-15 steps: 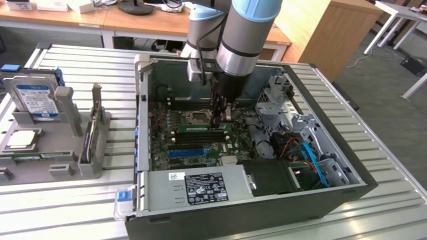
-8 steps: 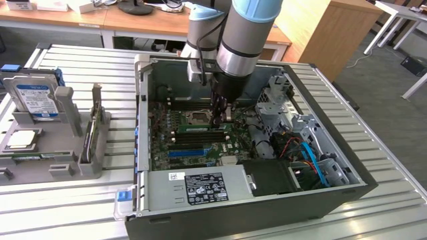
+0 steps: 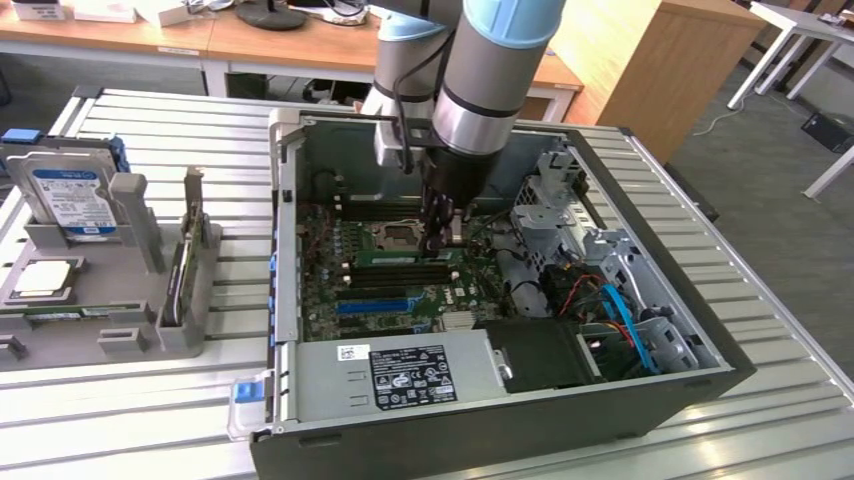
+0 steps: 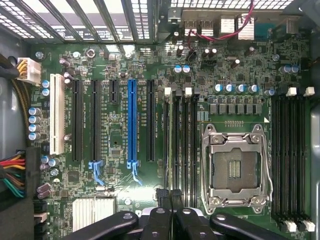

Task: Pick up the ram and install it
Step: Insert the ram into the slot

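Green ram [image 3: 395, 257], seated in memory slot, closed pincer [image 3: 442, 244] over its end

We find the exterior view brightly and evenly lit from overhead. The slatted metal table [image 3: 107, 420] shines pale with a soft sheen along its ribs, while the inside of the computer case [image 3: 334, 200] sits darker, shaded by its own walls and by the robot arm [image 3: 487, 80] above. In the wrist view the motherboard [image 4: 125, 65] is evenly lit, with small glints on the CPU socket frame [image 4: 235, 135]. The vent grille [image 4: 100, 17] glows washed out, and the gripper [image 4: 168, 200] shows near-black. Straight slots perhaps bow faintly toward the edges.
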You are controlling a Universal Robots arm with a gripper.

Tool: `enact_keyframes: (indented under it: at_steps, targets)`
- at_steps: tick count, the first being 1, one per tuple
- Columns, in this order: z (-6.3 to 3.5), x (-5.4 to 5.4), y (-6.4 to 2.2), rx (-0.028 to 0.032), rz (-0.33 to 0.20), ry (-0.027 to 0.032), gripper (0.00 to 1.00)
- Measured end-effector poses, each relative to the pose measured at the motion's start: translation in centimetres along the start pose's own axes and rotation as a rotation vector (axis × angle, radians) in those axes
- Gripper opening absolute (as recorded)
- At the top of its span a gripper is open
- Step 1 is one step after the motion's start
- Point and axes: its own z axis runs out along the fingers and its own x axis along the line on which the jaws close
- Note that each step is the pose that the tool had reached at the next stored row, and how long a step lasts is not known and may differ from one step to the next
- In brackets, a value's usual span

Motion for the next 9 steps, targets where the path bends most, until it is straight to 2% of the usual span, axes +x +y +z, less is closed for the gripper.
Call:
enact_keyframes:
  at_steps: [9]
  targets:
    - [0.47,0.01,-0.01,0.0001,0.0,-0.0001,0.12]
